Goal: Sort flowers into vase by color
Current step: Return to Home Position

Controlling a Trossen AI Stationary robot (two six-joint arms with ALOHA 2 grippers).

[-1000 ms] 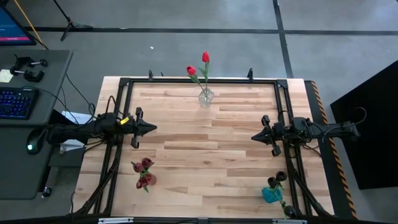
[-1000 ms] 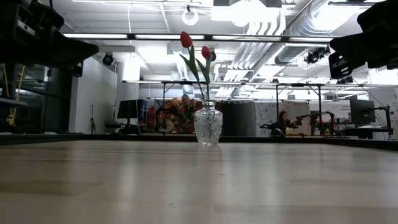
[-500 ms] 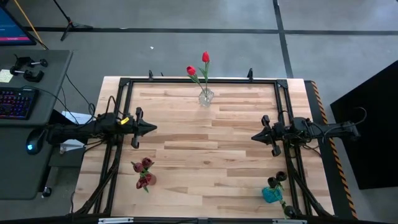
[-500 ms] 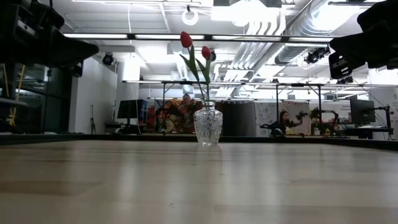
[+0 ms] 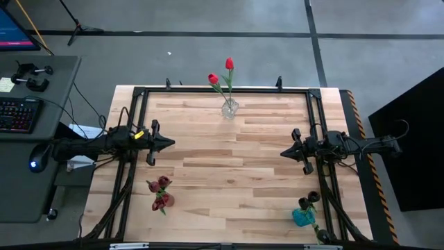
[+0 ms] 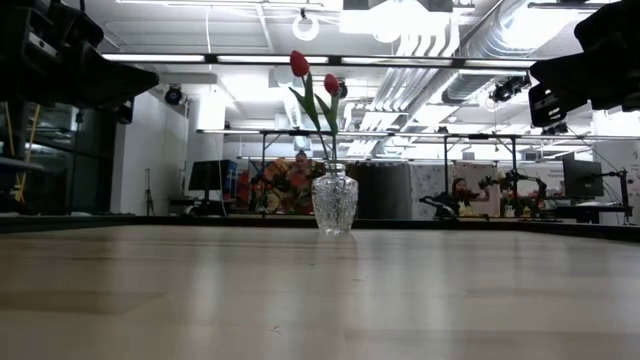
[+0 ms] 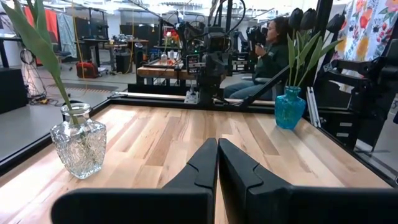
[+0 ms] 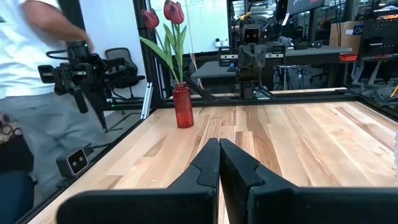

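Two bright red tulips (image 5: pixel 220 74) stand with their stems in a clear glass vase (image 5: pixel 229 107) at the middle of the table's far edge; the low view shows the glass vase (image 6: pixel 334 203) too. Maroon tulips (image 8: pixel 163 15) stand in a red vase (image 5: pixel 161 201) near the left near corner. Near-black tulips (image 7: pixel 306 18) stand in a blue vase (image 5: pixel 303 217) near the right near corner. My left gripper (image 5: pixel 172 144) hovers shut at the table's left side and my right gripper (image 5: pixel 283 153) shut at the right side, pointing at each other. Neither touches anything.
A black metal frame (image 5: pixel 222 89) runs along the table's edges. Bare wood (image 5: pixel 229 167) lies between the two grippers. A person (image 8: pixel 37 93) stands beyond the table's near side, and another person (image 7: pixel 267 43) sits beyond its right side.
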